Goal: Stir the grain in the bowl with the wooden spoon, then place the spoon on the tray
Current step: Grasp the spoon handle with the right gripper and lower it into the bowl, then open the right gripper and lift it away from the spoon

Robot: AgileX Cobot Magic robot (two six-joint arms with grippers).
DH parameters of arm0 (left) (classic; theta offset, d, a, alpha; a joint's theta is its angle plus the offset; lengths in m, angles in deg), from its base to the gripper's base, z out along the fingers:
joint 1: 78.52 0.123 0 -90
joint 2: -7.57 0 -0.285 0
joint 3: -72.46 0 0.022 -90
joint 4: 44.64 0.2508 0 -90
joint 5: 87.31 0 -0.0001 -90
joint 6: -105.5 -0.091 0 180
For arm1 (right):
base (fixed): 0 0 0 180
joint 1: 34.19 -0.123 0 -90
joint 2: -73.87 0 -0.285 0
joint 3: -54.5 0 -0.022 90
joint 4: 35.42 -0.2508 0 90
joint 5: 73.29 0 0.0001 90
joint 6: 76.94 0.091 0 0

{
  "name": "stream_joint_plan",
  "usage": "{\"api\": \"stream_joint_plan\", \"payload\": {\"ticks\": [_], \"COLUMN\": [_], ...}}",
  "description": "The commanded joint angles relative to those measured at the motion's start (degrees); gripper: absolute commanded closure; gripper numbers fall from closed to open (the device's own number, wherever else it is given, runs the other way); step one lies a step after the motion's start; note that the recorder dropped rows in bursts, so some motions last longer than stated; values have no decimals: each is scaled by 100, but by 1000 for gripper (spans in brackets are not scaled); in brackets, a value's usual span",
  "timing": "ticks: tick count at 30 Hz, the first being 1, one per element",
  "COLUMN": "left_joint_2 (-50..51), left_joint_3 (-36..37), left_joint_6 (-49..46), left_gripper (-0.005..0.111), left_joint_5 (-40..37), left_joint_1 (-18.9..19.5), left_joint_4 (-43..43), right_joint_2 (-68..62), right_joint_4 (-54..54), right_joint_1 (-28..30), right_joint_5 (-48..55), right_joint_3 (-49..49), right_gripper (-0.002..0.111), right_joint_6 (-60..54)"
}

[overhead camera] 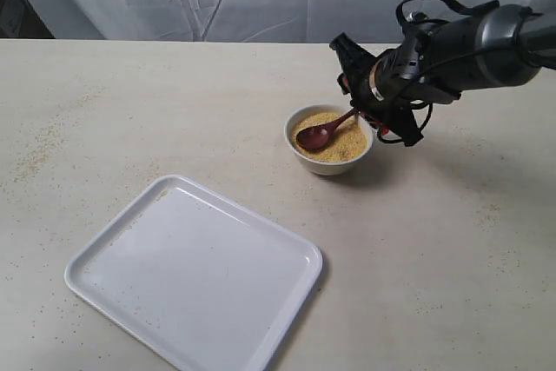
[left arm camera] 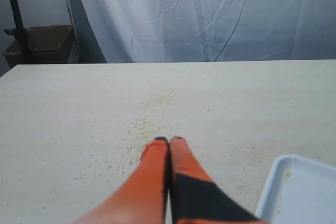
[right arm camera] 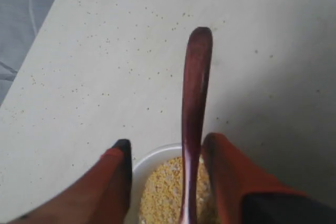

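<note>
The small white bowl [overhead camera: 300,149] holds yellow-orange grain [overhead camera: 343,143]. The dark reddish-brown wooden spoon [overhead camera: 320,134] lies in it, its oval end on the grain and its handle leaning over the rim toward my right gripper [overhead camera: 360,110]. In the right wrist view the handle [right arm camera: 195,93] runs between the fingers of the right gripper [right arm camera: 167,141], close against one finger and well apart from the other, so it is open. Below them I see the bowl rim [right arm camera: 147,163] and grain [right arm camera: 165,187]. My left gripper [left arm camera: 169,140] is shut on nothing above the table.
The large white tray [overhead camera: 195,275] lies flat at the front left of the table; its corner [left arm camera: 299,187] shows beside the left gripper. Loose grains are scattered on the tabletop [left arm camera: 149,121]. A white cloth hangs behind the table.
</note>
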Motion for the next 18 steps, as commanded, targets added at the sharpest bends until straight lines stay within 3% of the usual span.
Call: {"api": "stream_joint_plan", "payload": {"ticks": [1,6,9,11,12,16,18], "left_joint_2": [-28,-28,-28,-28,-28,-28,-28], "left_joint_3": [21,21,21,21,21,21,21], "left_joint_6": [19,19,19,19,19,19,19], "left_gripper": [107,107,107,107,107,107,107], "left_joint_5": [27,27,27,27,27,27,27], "left_joint_1": [4,4,4,4,4,4,4], "left_joint_4": [-16,-16,-16,-16,-16,-16,-16], "right_joint_2": [490,1358,1812,2042,2104,2175,2125], "right_joint_4": [1,-82,-82,-165,-268,-1501,-2362], "right_joint_1": [2,2,2,-71,-86,-101,-38], "right_joint_5": [-13,-74,139,553,757,1587,2300], "right_joint_3": [30,30,30,30,30,30,30], "right_gripper": [52,57,81,104,108,109,109], "right_joint_6": [-502,-3132,-5429,-6901,-7347,-9591,-11767]}}
